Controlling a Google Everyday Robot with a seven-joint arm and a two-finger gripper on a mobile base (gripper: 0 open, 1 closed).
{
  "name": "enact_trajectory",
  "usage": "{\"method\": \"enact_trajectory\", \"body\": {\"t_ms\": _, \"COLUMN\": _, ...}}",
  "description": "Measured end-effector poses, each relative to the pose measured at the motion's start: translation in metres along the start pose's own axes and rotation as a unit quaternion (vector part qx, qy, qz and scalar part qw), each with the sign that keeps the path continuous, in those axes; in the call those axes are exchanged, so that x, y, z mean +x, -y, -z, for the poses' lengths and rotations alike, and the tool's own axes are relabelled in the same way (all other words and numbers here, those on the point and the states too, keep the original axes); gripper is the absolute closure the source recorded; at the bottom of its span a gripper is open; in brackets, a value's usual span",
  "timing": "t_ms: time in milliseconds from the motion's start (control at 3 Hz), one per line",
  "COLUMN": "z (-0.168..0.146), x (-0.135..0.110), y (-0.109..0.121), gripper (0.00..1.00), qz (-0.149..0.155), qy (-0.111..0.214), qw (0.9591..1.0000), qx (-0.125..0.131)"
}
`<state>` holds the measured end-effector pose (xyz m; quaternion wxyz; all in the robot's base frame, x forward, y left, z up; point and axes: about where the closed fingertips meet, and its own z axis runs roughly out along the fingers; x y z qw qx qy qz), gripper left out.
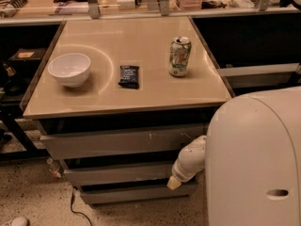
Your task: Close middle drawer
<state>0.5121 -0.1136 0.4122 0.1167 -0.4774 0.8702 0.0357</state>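
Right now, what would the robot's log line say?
task: close middle drawer | gripper: low, at the drawer front's right end | cabinet top: bowl, dark packet, can

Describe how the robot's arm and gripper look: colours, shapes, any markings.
The arm is a big, smooth white shell with rounded corners and one small dark oval slot low on its side. A slimmer white rounded link leads to the gripper, whose tip looks cream-coloured, at the front of the middle drawer. No cables or lettering show.
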Motion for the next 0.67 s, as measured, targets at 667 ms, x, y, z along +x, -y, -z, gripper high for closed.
{"method": "enact_trajectory", "body": {"t_ms": 667, "z": 0.0000, "x": 0.0000, "y": 0.0000, "gripper": 0.00, "qz": 0.000, "qy": 0.000, "qw": 1.0000, "qx": 0.000}}
